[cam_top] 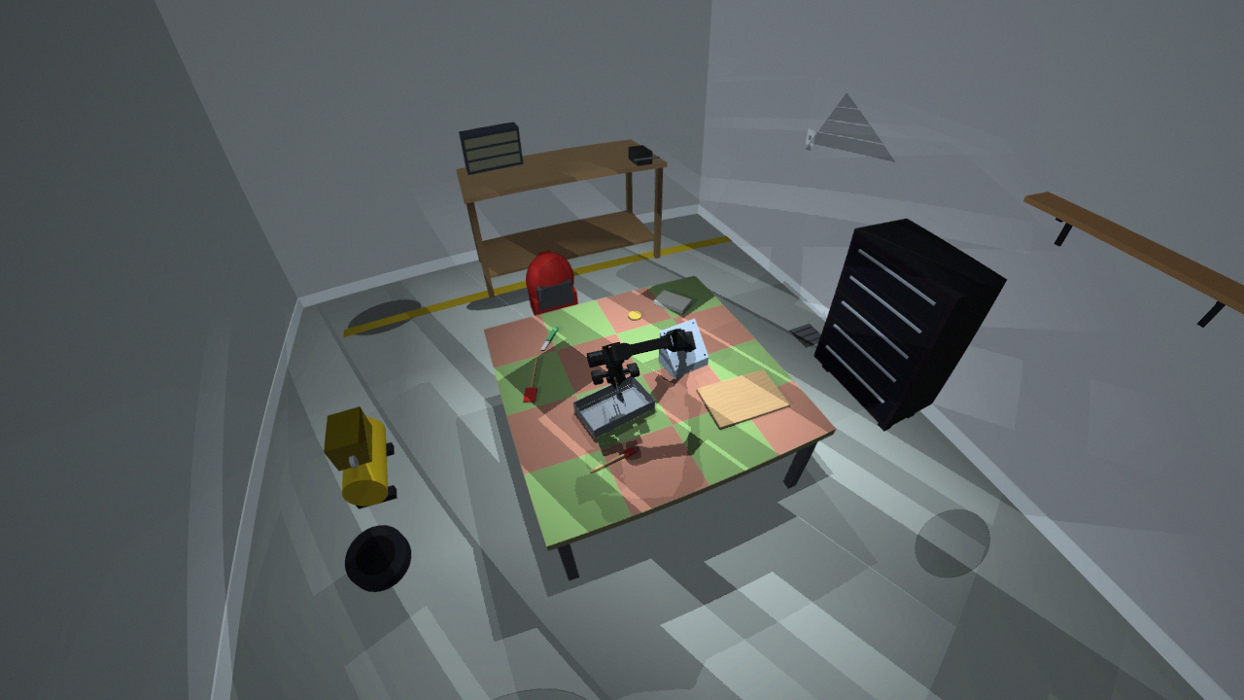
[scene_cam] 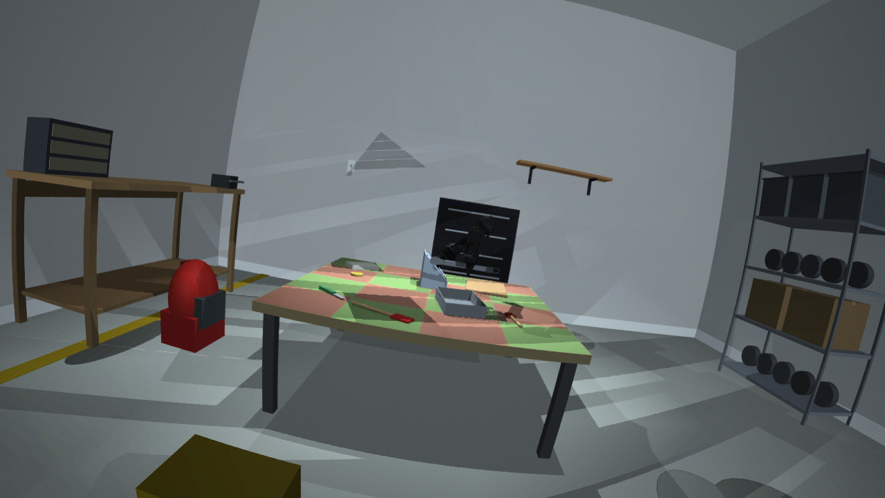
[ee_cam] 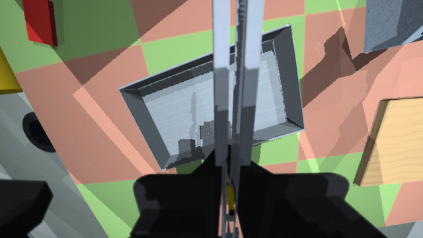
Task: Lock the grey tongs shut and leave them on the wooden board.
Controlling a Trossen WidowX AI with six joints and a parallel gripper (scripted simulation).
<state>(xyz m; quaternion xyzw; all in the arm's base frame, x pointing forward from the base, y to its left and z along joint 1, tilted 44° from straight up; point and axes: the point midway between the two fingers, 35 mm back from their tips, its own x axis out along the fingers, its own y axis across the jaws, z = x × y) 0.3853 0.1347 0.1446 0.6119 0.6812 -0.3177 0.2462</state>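
My gripper (ee_cam: 223,148) is shut on the grey tongs (ee_cam: 222,86). Their two arms run close together, nearly parallel, with a narrow gap, and pass out of the top of the wrist view. The tips are not in that view, and I cannot tell whether the hinge has locked. A yellow part shows between the arms below the fingers. The tongs are held above the grey roasting tin (cam_top: 628,421) (scene_cam: 464,310) (ee_cam: 289,79). The wooden board (cam_top: 743,400) (scene_cam: 486,287) (ee_cam: 401,142) lies on the table to the right of the tin, with nothing on it.
A pale blue angled stand (cam_top: 683,358) (scene_cam: 431,273) is behind the tin, near the arm. A red-ended stick (cam_top: 531,395) (scene_cam: 402,318) (ee_cam: 40,23) lies left of the tin, and another red-headed tool (cam_top: 632,452) (scene_cam: 510,317) lies in front. A green-handled tool (cam_top: 551,333) (scene_cam: 328,289) lies farther back.
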